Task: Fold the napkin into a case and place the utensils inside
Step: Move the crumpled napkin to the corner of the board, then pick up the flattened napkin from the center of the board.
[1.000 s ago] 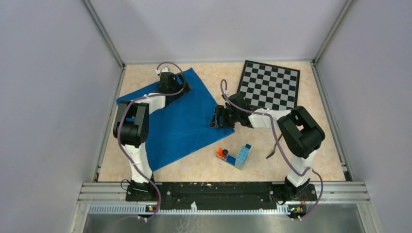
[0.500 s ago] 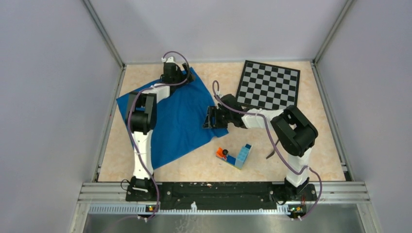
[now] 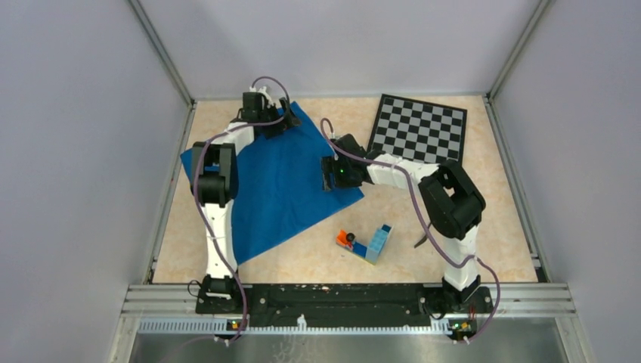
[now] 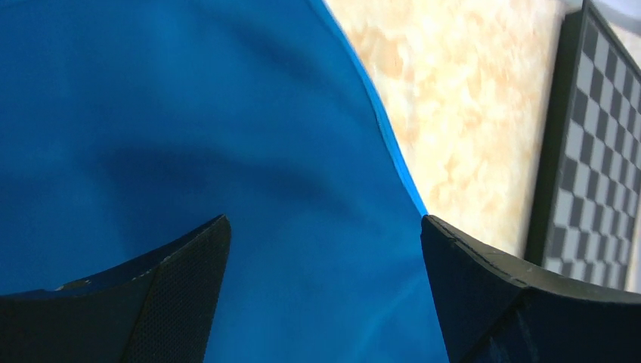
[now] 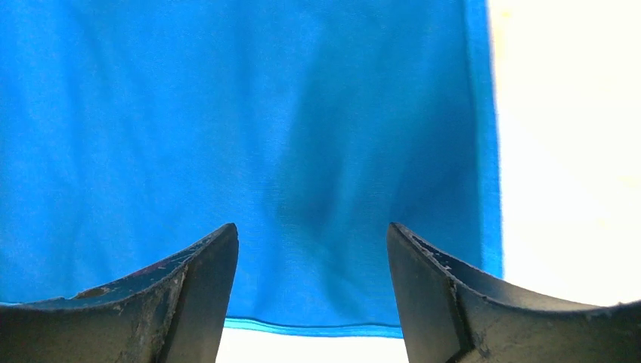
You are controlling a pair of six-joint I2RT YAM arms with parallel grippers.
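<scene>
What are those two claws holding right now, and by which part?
Nothing. The left gripper and the right gripper both stand open over the napkin, with no cloth pinched in either.

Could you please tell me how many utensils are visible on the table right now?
1. A slim dark utensil lies on the table right of the toy-brick block, partly hidden by the right arm. Another may be hidden beneath that arm.
</scene>
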